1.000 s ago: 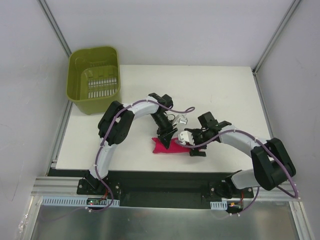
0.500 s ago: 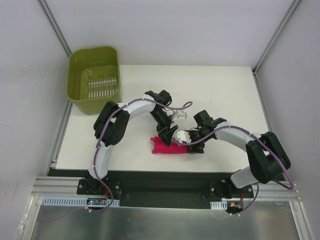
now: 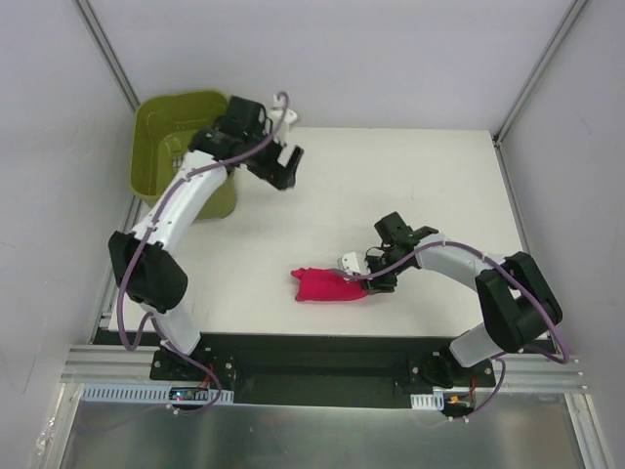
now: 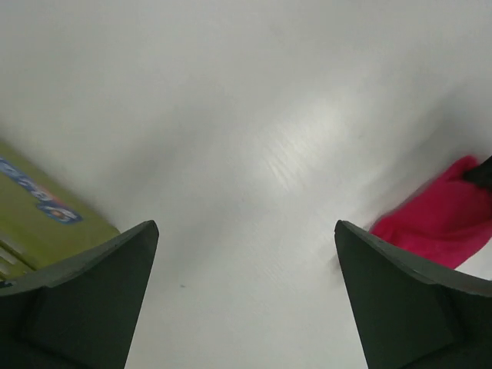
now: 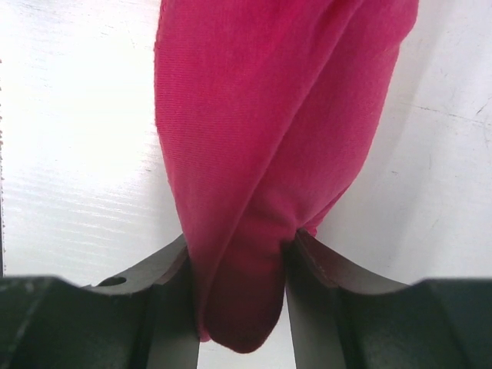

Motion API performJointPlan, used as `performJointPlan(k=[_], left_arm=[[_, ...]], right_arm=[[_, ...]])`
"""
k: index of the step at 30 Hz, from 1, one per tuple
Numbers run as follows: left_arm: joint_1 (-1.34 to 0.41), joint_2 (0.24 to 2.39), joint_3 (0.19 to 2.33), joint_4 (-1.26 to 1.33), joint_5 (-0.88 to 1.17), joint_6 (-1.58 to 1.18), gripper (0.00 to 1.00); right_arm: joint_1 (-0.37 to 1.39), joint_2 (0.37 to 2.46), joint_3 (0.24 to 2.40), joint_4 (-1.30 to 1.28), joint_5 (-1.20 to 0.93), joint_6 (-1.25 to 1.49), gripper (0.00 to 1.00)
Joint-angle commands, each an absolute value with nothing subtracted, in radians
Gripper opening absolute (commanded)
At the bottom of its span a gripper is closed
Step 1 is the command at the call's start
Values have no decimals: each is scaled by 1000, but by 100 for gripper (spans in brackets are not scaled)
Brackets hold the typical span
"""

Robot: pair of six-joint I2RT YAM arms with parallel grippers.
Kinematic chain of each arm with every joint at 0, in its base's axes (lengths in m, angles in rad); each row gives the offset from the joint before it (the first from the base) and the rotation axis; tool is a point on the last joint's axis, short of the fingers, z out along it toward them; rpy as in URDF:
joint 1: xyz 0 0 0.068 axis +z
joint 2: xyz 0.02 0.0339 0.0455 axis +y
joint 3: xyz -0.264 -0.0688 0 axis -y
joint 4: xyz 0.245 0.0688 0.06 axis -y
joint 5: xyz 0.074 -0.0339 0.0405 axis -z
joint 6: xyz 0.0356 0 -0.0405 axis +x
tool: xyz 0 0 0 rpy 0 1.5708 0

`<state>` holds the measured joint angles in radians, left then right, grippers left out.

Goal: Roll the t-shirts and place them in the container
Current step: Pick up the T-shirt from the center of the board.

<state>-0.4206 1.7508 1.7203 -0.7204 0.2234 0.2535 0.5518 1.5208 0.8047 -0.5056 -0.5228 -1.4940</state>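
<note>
The magenta-red t-shirt (image 3: 327, 286) lies as a small rolled bundle on the white table near the front middle. My right gripper (image 3: 367, 283) is shut on the bundle's right end; in the right wrist view the fabric (image 5: 269, 146) is pinched between both fingers (image 5: 161, 300). My left gripper (image 3: 283, 168) is open and empty, high over the back of the table beside the basket. In the left wrist view its fingers (image 4: 92, 284) stand wide apart over bare table, with the t-shirt (image 4: 438, 219) blurred at the right edge.
A green plastic basket (image 3: 161, 161) stands at the back left corner, partly behind my left arm; its side (image 4: 34, 211) shows in the left wrist view. Grey walls and metal frame posts close in the table's sides and back.
My left gripper let go of the t-shirt bundle and swung up and back left to the basket. My right gripper stayed on the bundle's right end.
</note>
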Motion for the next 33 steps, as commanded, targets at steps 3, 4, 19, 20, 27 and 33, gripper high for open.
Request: performJointPlan(k=[3, 4, 19, 20, 27, 33], left_arm=[[-288, 1618, 2095, -785, 609, 199, 99], [-310, 1558, 2079, -776, 629, 260, 99], [-890, 896, 480, 222, 391, 743, 99], [-909, 926, 477, 259, 381, 729, 99], [-936, 1156, 488, 505, 322, 715, 99], [-936, 1293, 528, 560, 390, 687, 99]], right_arm=[[571, 1580, 818, -626, -503, -1499, 43], [569, 1582, 821, -626, -503, -1490, 43], [555, 1611, 851, -614, -505, -1420, 42], [555, 1614, 856, -620, -505, -1417, 42], [555, 1625, 870, -626, -503, -1410, 42], [555, 1634, 879, -629, -499, -1397, 41]])
